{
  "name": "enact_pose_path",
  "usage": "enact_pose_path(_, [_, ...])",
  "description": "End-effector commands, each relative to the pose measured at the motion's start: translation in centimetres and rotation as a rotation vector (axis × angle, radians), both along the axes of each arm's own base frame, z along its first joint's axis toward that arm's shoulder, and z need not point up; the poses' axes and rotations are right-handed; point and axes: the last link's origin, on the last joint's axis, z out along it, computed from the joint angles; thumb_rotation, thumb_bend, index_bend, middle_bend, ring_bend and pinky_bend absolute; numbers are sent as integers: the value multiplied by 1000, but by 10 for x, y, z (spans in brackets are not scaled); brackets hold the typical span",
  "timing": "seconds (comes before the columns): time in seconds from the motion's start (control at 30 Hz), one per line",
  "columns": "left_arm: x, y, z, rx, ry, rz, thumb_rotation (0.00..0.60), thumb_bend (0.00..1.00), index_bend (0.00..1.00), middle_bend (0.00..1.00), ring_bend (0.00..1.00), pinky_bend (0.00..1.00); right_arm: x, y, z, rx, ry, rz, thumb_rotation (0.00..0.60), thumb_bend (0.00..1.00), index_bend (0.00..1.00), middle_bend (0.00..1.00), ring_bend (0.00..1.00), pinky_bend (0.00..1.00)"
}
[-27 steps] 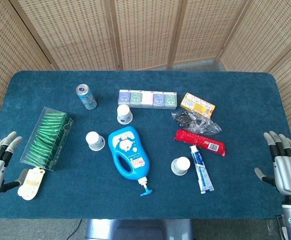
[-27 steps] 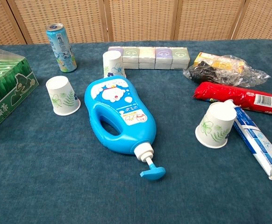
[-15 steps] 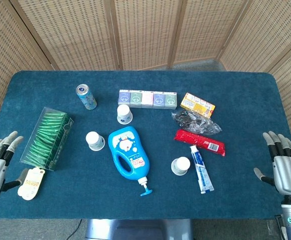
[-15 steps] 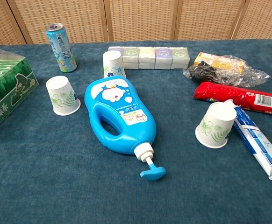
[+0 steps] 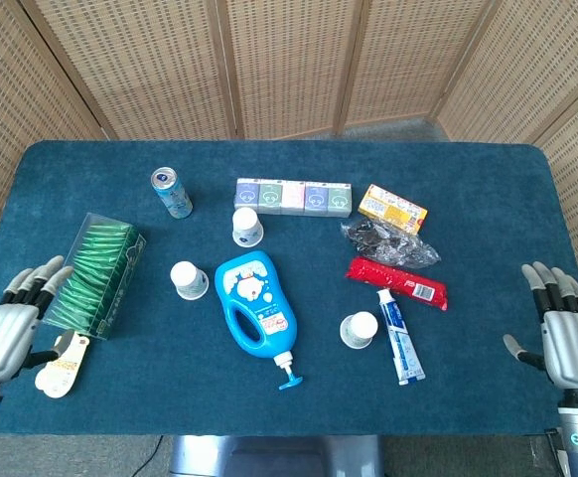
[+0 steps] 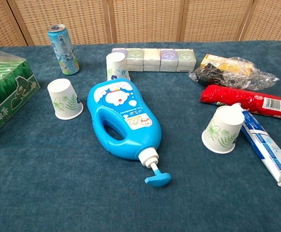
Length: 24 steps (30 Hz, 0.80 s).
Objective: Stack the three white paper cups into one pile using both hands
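Three white paper cups with a green leaf print stand upside down and apart on the blue table. One cup (image 5: 188, 279) (image 6: 64, 98) is left of the blue bottle. Another cup (image 5: 248, 227) (image 6: 117, 66) stands behind the bottle, near the row of boxes. The third cup (image 5: 360, 329) (image 6: 222, 129) stands beside the toothpaste. My left hand (image 5: 9, 329) hovers open at the table's left front edge, far from the cups. My right hand (image 5: 568, 336) is open at the right front edge. Neither hand shows in the chest view.
A blue pump bottle (image 5: 256, 305) lies in the middle. A green tea box (image 5: 92, 275), a yellow tag (image 5: 61, 365), a drink can (image 5: 171, 192), a row of small boxes (image 5: 293, 196), a yellow box (image 5: 391, 207), a dark bag (image 5: 388, 243), a red packet (image 5: 397, 281) and toothpaste (image 5: 400, 336) surround the cups.
My left hand has moved right and slightly forward, toward the green tea box. The right hand and the cups have stayed put.
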Motion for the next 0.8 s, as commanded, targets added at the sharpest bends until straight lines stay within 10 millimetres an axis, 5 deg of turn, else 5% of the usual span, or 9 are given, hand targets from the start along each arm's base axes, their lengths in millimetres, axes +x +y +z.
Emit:
enact_pose_path(0.03, [9, 18, -8, -43, 16, -21, 600, 424, 39, 20, 0, 35, -2, 2, 2, -5, -2, -6, 600, 227, 0, 21, 0, 131])
enact_pose_path(0.8, [34, 116, -114, -288, 25, -56, 600, 425, 39, 2, 0, 67, -10, 12, 17, -49, -6, -43, 600, 227, 0, 21, 0, 132])
